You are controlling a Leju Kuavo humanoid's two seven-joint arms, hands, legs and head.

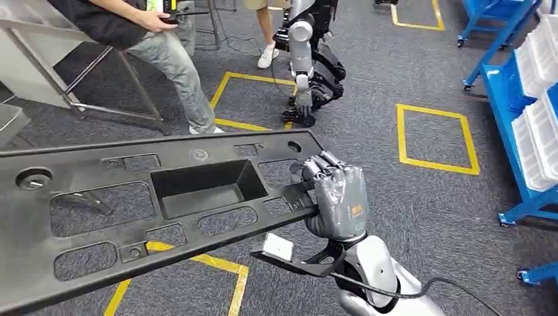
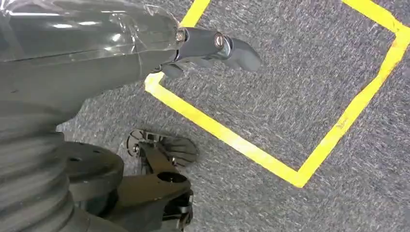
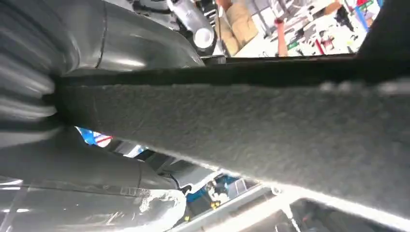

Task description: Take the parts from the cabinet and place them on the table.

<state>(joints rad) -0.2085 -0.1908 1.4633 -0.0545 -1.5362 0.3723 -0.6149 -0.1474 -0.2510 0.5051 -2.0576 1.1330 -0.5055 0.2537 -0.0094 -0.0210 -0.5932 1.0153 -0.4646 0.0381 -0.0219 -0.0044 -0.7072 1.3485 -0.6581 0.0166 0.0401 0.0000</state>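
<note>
A long black plastic panel (image 1: 151, 204) with a deep rectangular recess and several cut-outs stretches across the lower left of the head view, tilted and held above the carpet. My right hand (image 1: 335, 197) grips its right end, fingers curled over the top edge. In the right wrist view the panel's rough grey underside (image 3: 251, 130) crosses the picture close to that hand (image 3: 72, 96). My left hand (image 2: 96, 53) hangs over the carpet with a finger (image 2: 217, 46) stretched out and nothing in it.
A person (image 1: 151, 39) holding a controller sits at the far left beside a metal table frame (image 1: 99, 79). Another robot (image 1: 306, 59) stands ahead. Blue racks with white bins (image 1: 533, 112) line the right. Yellow tape squares (image 1: 434, 138) mark the grey carpet.
</note>
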